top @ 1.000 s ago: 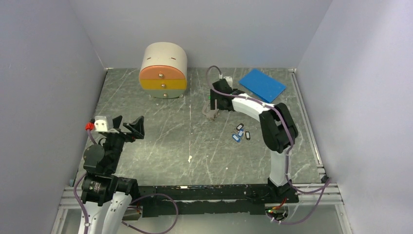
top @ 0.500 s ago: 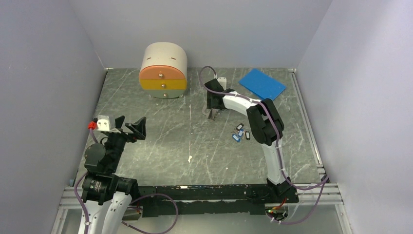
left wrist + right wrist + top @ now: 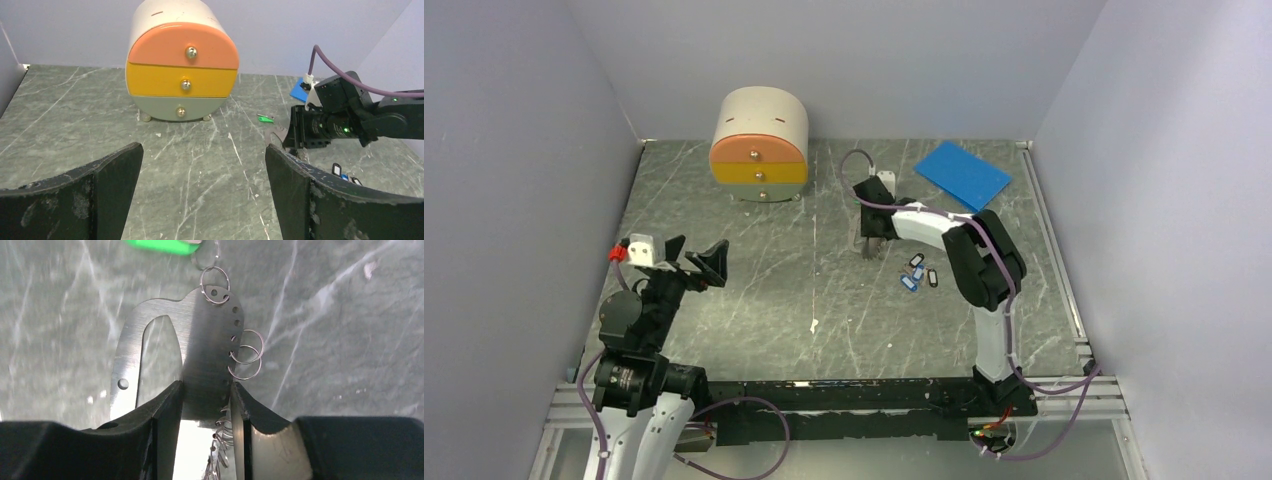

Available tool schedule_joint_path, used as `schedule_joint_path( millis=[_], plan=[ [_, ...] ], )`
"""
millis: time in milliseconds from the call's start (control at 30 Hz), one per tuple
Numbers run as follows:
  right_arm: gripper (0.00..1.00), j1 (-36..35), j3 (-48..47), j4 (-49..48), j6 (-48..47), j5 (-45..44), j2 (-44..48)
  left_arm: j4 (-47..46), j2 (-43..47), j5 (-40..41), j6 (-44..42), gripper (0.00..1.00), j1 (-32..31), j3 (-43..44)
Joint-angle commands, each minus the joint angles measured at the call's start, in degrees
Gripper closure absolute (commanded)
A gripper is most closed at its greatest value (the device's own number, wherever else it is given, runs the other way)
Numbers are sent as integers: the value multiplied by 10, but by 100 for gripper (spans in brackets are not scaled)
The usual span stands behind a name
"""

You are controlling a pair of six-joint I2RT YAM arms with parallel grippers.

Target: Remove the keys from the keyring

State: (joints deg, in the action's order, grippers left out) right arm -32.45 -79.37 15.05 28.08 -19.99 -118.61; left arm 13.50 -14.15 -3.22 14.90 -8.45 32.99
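Brushed steel flat plate: that's what the keyring (image 3: 205, 340) is looking like in the right wrist view, a carabiner-shaped slab with holes along one edge and small split rings (image 3: 245, 361) hanging through them. The right gripper (image 3: 206, 387) is pinching the plate's solid spine, jaws closed down to the spine's width, nothing else in them. It's holding the plate low over the marble-pattern table (image 3: 754, 290), far-centre, right of the drawer unit (image 3: 759, 145); can't tell if it's touching the surface

The green key tag (image 3: 160, 245) is lying just past the plate's tip, apparently linked through the end ring (image 3: 215, 279); only its edge is showing here

The left gripper (image 3: 202, 150) is sitting wide open and empty, well apart on the near-left, facing the drawers

Handling, my read:
- the plate is looking rigid, light and smooth, so likely slippery; clamping across the side edges is looking right
- the tag is tiny light plastic and will probably be sliding or swinging rather than resisting
- the split ring is springy wire, so the tag needs working round the coil, not a straight pull
- I'd be taking the tag by its green body, close to the ring end, with the right gripper anchoring the plate

Loose blue and black tags (image 3: 918, 273) are lying near the right arm, not the target
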Motion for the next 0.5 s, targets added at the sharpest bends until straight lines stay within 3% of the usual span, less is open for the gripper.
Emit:
schedule_joint_path(
  millis=[0, 467],
  plan=[
    [64, -24, 85, 47, -49, 89, 27, -35, -10, -23, -9, 2, -2, -6],
    [67, -158, 188, 87, -73, 186, 128, -42, -35, -49, -16, 2, -2, -6]
  ],
)
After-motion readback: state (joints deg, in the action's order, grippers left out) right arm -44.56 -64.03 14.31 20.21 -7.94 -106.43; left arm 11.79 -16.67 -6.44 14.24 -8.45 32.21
